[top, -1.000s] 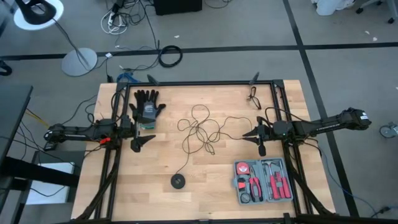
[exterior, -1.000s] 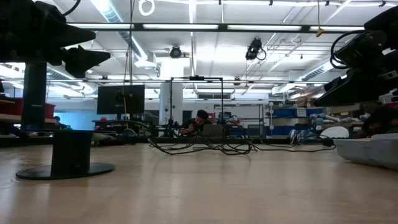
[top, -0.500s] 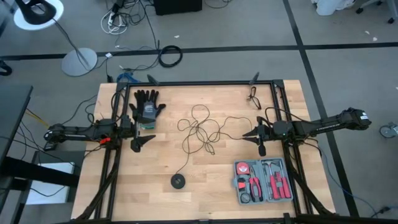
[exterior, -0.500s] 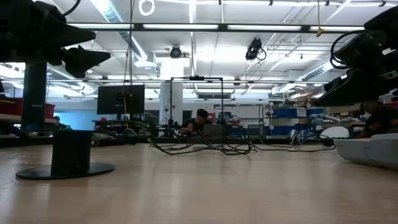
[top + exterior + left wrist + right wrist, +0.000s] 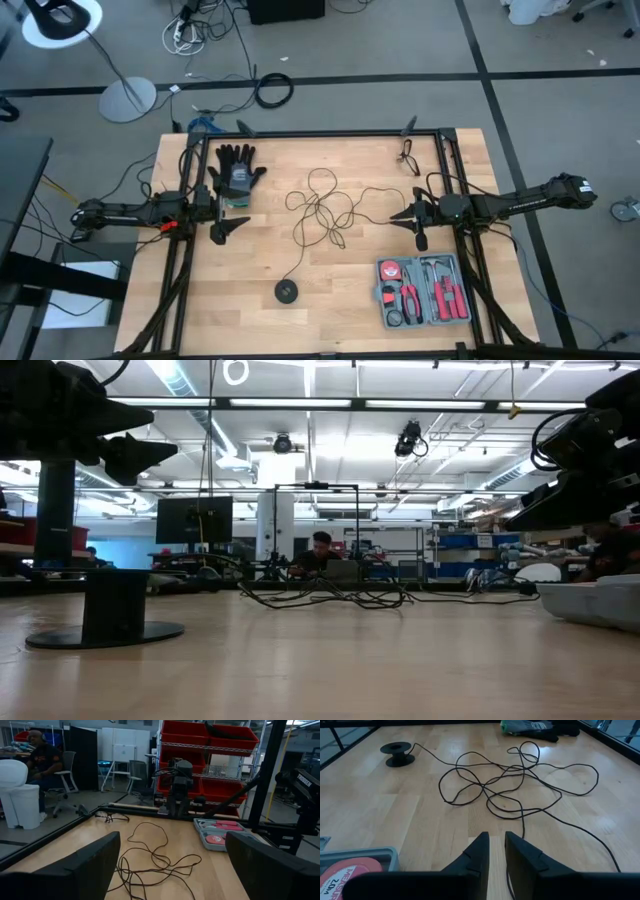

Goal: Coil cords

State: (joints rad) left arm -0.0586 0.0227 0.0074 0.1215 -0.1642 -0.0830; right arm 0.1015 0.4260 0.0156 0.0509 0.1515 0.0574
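Observation:
The cord is a thin black wire lying in a loose tangle [image 5: 320, 205] on the middle of the wooden table. One end runs to a small round black disc [image 5: 286, 291] standing on the table near the front edge. The tangle also shows in the left wrist view [image 5: 150, 857] and the right wrist view [image 5: 505, 780], and the disc [image 5: 397, 755] in the latter. My left gripper [image 5: 228, 218] hovers open at the table's left, beside the glove. My right gripper [image 5: 412, 220] hovers at the right of the tangle, its fingers [image 5: 480, 850] almost together and empty.
A black and grey glove [image 5: 236, 172] lies at the far left. An open grey tool case [image 5: 424, 290] with red-handled tools sits at the near right. A pair of glasses [image 5: 407, 155] lies at the far right. A black frame rail [image 5: 330, 133] borders the table.

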